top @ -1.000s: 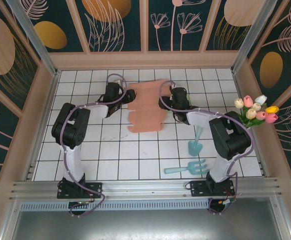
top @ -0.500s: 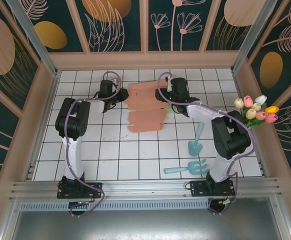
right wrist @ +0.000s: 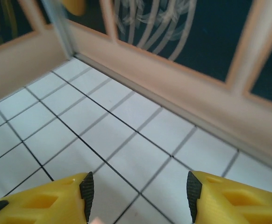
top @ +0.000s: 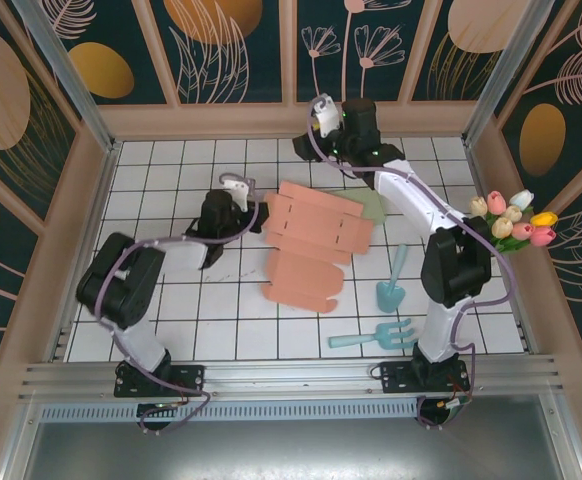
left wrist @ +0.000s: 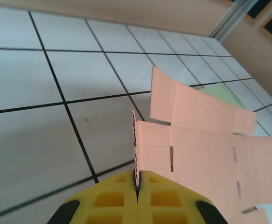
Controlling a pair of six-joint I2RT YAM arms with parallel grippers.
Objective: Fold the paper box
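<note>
Item: my left gripper (left wrist: 137, 189) pinched shut on the paper box (left wrist: 201, 154) edge, right gripper (right wrist: 139, 192) agape, apparently empty; lift gently, folding along the scored crease.

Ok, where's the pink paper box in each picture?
Top external: the paper box lies mid-table, with the left claw at its left edge.
Left wrist: it spreads across the right half, its near edge pinched in the shut claw.
Right wrist: a pink speck at the bottom edge, too small to call the box.
Shared landmark: the white tiles with black lines.
</note>
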